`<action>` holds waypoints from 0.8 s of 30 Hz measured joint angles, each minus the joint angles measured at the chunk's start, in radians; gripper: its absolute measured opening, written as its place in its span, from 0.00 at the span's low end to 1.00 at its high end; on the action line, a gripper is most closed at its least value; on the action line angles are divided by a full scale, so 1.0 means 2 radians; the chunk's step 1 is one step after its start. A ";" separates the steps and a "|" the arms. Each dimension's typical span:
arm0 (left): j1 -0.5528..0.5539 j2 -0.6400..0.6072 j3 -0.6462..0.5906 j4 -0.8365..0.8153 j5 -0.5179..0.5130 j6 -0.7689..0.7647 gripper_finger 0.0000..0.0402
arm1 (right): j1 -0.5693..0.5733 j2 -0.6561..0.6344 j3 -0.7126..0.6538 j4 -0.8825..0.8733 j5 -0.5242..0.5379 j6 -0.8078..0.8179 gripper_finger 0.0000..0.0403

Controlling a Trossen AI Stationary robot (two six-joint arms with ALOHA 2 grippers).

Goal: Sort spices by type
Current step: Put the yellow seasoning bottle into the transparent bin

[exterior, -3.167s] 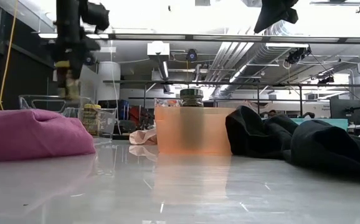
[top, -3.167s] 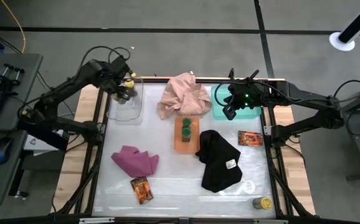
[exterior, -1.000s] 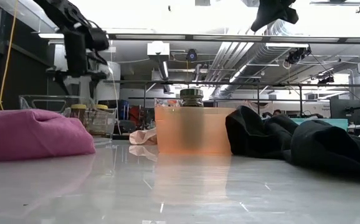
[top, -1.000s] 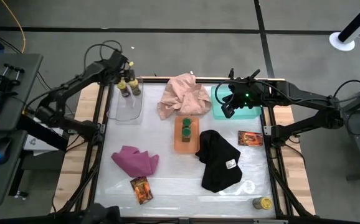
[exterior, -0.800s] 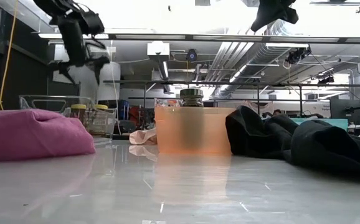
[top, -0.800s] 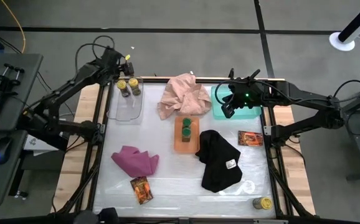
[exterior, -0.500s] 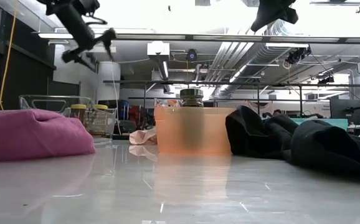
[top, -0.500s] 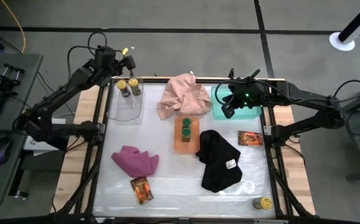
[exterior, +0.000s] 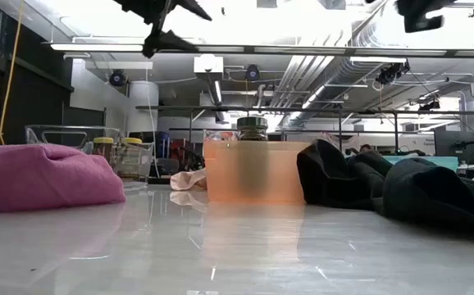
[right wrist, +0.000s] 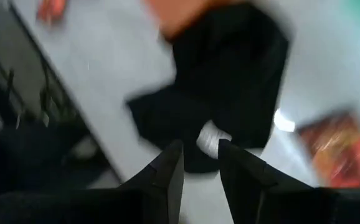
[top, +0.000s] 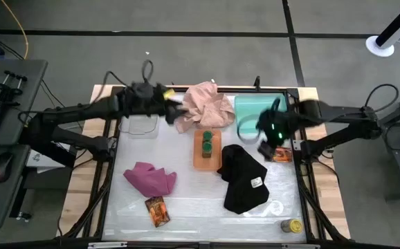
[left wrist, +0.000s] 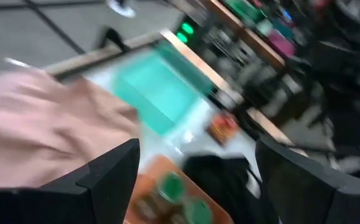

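Two yellow-lidded jars stand in a clear tray; my left arm hides them in the high view. Two green-lidded jars stand in the orange tray. One red-brown packet lies near the front edge, and another lies at the right. A further yellow-lidded jar stands at the front right corner. My left gripper is open and empty, high up beside the pale pink cloth. My right gripper is open by a narrow gap and empty, high up near the right packet.
A teal tray stands at the far right. A black cloth lies heaped right of centre, against the orange tray. A magenta cloth lies at the near left. There is bare table between the two cloths and along the front edge.
My left gripper, open, has risen from above the jars in the clear tray and swung fast toward the table's right, to the pale pink cloth. My right gripper has gone from over the teal tray toward the near edge, over the right packet. One yellow-lidded jar, held in the air by my left gripper before, now stands in the clear tray; the other jars have stayed put.
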 joint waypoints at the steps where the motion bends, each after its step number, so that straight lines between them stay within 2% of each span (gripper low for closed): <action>1: -0.017 0.005 -0.003 0.005 -0.003 -0.002 0.76 | 0.025 0.000 -0.006 -0.006 -0.008 0.022 0.23; 4: -0.056 0.013 -0.018 0.048 -0.009 -0.021 0.76 | 0.107 -0.001 -0.032 -0.011 -0.032 0.118 0.17; 7: -0.074 0.015 -0.028 0.084 -0.016 -0.042 0.76 | 0.200 -0.001 -0.073 0.008 -0.078 0.232 0.04; 11: -0.077 0.012 -0.028 0.099 -0.016 -0.030 0.76 | 0.312 -0.001 -0.130 0.098 -0.146 0.378 0.02; 13: -0.075 0.010 -0.028 0.111 -0.017 -0.009 0.76 | 0.353 -0.001 -0.157 0.160 -0.161 0.448 0.01; 19: -0.065 0.008 -0.028 0.115 -0.016 0.021 0.76 | 0.414 0.002 -0.215 0.303 -0.157 0.610 0.00; 21: -0.061 0.008 -0.028 0.115 -0.014 0.022 0.76 | 0.426 0.010 -0.228 0.339 -0.161 0.636 0.00; 24: -0.061 0.008 -0.028 0.115 -0.012 0.022 0.76 | 0.439 0.032 -0.238 0.378 -0.196 0.646 0.00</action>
